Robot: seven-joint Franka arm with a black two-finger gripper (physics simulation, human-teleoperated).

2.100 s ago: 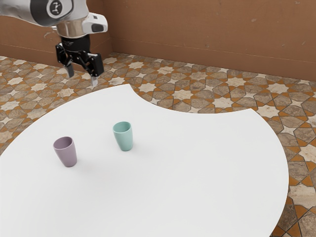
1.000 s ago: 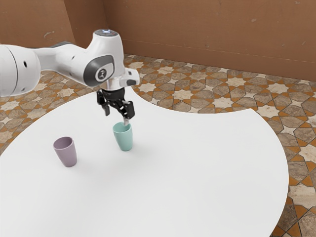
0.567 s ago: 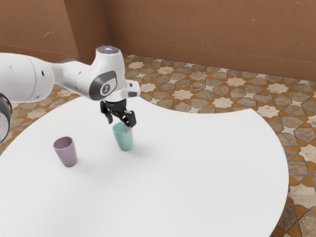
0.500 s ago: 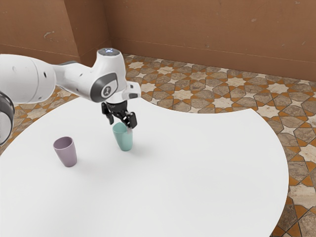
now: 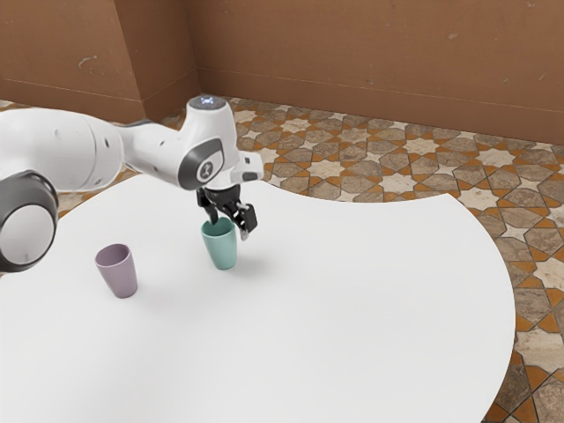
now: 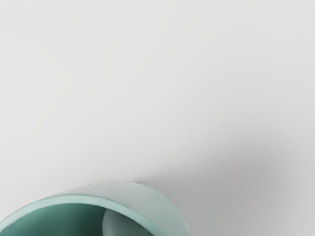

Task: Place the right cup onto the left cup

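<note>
Over the white table (image 5: 335,317), with brown wall (image 5: 370,70) and star-patterned floor (image 5: 352,163) beyond, the claw (image 5: 230,226) hangs, fingers (image 5: 246,231) apart.

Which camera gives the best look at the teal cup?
The exterior view: the teal cup shows there nearly whole, standing upright on the table. The wrist view shows part of its rim, outside and inside, cut off by the picture's edge.

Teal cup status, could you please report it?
Gripper open at the teal cup's rim. Teal cup upright on the white table, not lifted. Mauve cup upright, standing apart, mouth uncovered.
</note>
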